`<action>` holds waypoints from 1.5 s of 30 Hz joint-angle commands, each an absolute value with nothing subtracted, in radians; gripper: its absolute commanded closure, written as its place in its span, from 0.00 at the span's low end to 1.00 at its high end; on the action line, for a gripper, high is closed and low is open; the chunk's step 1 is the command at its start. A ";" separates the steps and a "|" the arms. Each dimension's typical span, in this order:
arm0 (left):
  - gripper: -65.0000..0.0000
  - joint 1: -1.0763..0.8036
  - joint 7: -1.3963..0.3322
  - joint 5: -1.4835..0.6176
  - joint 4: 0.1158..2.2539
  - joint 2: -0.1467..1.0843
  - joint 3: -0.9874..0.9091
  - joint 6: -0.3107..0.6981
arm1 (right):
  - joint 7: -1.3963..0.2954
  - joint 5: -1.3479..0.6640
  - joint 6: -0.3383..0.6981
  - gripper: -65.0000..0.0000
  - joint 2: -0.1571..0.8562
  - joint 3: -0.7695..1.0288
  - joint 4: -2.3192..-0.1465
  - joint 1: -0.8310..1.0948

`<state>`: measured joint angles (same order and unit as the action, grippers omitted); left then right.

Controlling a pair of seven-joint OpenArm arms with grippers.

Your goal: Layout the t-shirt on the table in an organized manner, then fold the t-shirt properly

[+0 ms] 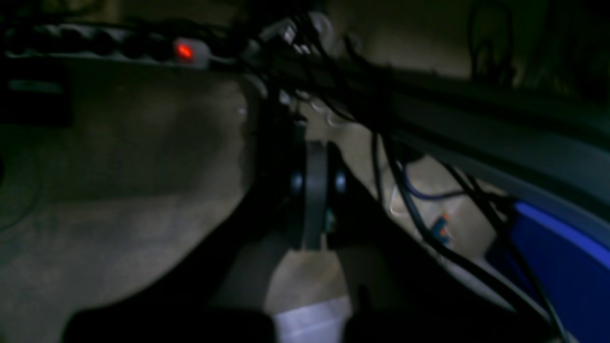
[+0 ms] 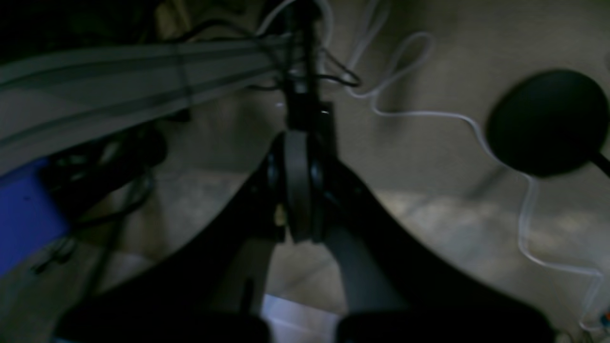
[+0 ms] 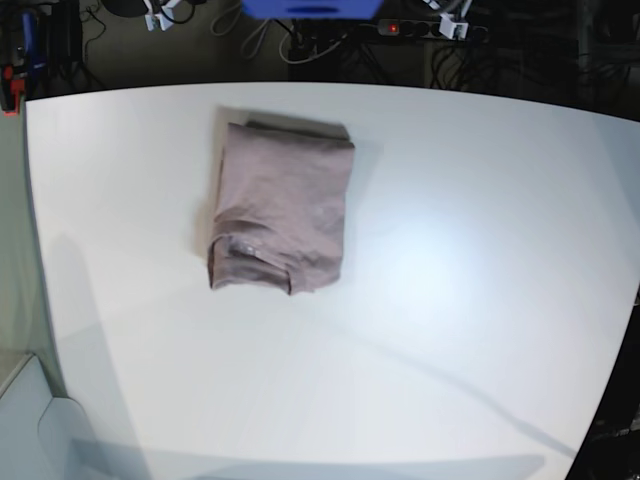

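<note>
Left wrist: we saw left gripper (image 1: pixel 314 200) dark, blurred, jaws pressed together, holding nothing; power strip (image 1: pixel 109 45) with red light, cables (image 1: pixel 419 209) beyond.
Right wrist: we saw right gripper (image 2: pixel 298 190) jaws together, empty; white cable (image 2: pixel 429 114), black round object (image 2: pixel 545 121) on floor.
Base: we noted t-shirt (image 3: pixel 282 205) folded into compact rectangle on tabletop (image 3: pixel 470 260), far-left part; ends of both arms visible at top edge.
</note>
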<state>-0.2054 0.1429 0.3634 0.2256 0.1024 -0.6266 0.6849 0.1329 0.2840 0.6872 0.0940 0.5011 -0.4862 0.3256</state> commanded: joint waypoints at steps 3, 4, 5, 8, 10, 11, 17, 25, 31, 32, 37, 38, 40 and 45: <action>1.00 -0.180 0.156 0.394 0.199 0.110 -0.631 0.698 | 0.170 0.282 0.698 1.00 0.122 0.441 -0.407 0.297; 1.00 -0.170 0.156 0.398 0.196 0.110 -0.630 0.698 | 0.185 0.282 0.698 1.00 0.125 0.420 -0.375 0.285; 1.00 -0.163 0.156 0.400 0.196 0.110 -0.630 0.698 | 0.200 0.282 0.698 1.00 0.127 0.404 -0.348 0.272; 1.00 -0.142 0.156 0.395 0.188 0.110 -0.633 0.698 | 0.252 0.283 0.581 1.00 0.139 0.363 -0.285 0.255; 1.00 -0.122 0.154 0.398 0.160 0.110 -0.630 0.698 | 0.286 0.283 0.453 1.00 0.139 0.329 -0.265 0.252; 1.00 -0.113 0.156 0.400 0.139 0.110 -0.630 0.698 | 0.302 0.283 0.378 1.00 0.140 0.317 -0.255 0.251; 1.00 -0.099 0.160 0.397 0.116 0.077 -0.631 0.377 | 0.395 0.283 0.067 1.00 0.134 0.234 -0.200 0.231; 1.00 -0.076 0.156 0.394 0.107 0.068 -0.634 0.222 | 0.423 0.283 -0.085 1.00 0.107 0.163 -0.176 0.226; 1.00 -0.051 0.156 0.394 0.107 0.079 -0.634 0.124 | 0.418 0.280 -0.101 1.00 0.091 0.151 -0.174 0.226; 1.00 -0.050 0.156 0.394 0.107 0.079 -0.634 0.110 | 0.417 0.280 -0.102 1.00 0.090 0.151 -0.174 0.225; 1.00 -0.050 0.166 0.400 0.111 0.077 -0.630 0.099 | 0.417 0.278 -0.102 1.00 0.087 0.153 -0.147 0.197; 1.00 -0.050 0.166 0.400 0.114 0.077 -0.630 0.099 | 0.417 0.278 -0.102 1.00 0.087 0.153 -0.147 0.197; 1.00 -0.048 0.166 0.401 0.116 0.077 -0.630 0.099 | 0.420 0.278 -0.102 1.00 0.087 0.153 -0.147 0.200; 1.00 -0.048 0.166 0.403 0.110 0.077 -0.624 0.101 | 0.418 0.278 -0.101 1.00 0.088 0.153 -0.147 0.203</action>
